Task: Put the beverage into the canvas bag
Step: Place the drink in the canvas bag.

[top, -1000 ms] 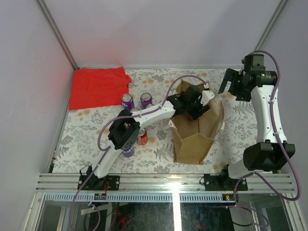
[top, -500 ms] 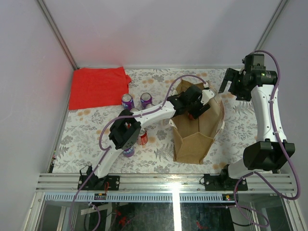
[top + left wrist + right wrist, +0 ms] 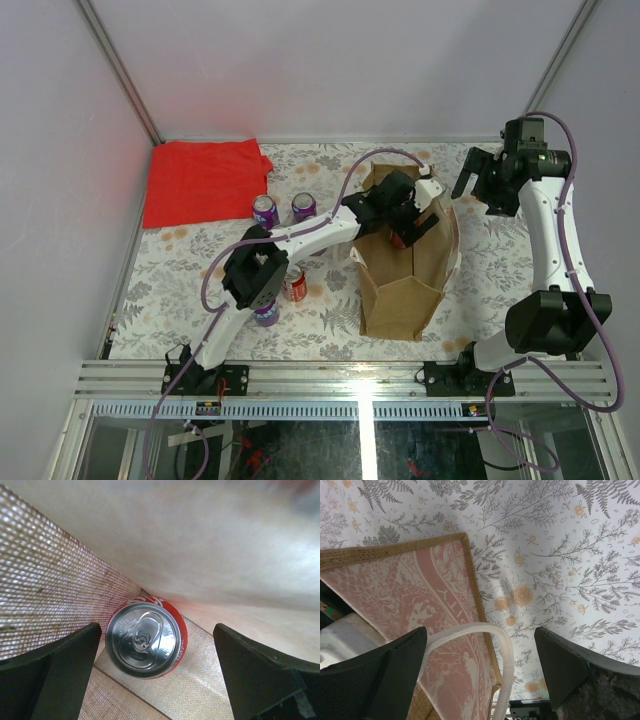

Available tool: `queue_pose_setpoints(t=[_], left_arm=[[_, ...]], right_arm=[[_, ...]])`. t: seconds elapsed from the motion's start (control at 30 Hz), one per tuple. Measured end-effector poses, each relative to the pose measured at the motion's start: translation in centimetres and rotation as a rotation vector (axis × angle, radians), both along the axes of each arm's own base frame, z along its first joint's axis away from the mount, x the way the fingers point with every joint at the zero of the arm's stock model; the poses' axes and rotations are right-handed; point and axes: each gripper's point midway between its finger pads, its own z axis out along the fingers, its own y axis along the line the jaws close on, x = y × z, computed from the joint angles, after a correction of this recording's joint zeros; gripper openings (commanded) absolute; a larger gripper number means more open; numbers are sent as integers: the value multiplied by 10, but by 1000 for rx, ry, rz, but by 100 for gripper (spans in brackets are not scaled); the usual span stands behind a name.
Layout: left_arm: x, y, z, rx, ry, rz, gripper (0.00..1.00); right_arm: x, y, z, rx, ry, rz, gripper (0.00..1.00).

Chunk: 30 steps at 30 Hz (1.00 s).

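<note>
Far left of the bag (image 3: pixel 400 290): red cloth (image 3: pixel 205 180). Left of the bag, well apart from it: two purple cans (image 3: pixel 264 210) (image 3: pixel 303 207) side by side; nearer the bases, a loose red can (image 3: pixel 295 285) under the left arm (image 3: pixel 300 238).

In the bag's mouth: left gripper (image 3: pixel 403 218), jaws spread wide, pinching nothing. Between its fingers (image 3: pixel 55 670), touching neither, the beverage can (image 3: pixel 146 642) stands top-up on the bag's floor beside the woven wall.

Right of the bag's far corner: right gripper (image 3: pixel 478 185), jaws spread, empty, above the cream handle (image 3: pixel 490 635) and floral table (image 3: pixel 570 555).
</note>
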Motion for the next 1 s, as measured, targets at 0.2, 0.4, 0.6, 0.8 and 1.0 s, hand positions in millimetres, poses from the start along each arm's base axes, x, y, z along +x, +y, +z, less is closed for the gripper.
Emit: queue_pose_setpoints(t=[0.2,0.4,0.6,0.8,1.0], left_arm=[[-3,-2,20,-34,-9,-20,95],[-12,3,49,-77,-19,-30,96],[-18,8,93,-139,-52,-27,96],[-18,20,148,-226,-95,7,95],[33,77,249,-415,-180,170,93]], right_arm=[[-3,3,-6,20,22,-1,95],[-4,4,-5,22,18,-3,95],[-7,4,-4,25,11,-5,95],[-9,8,-2,45,0,-1,95],[-7,9,-3,53,-4,-4,95]])
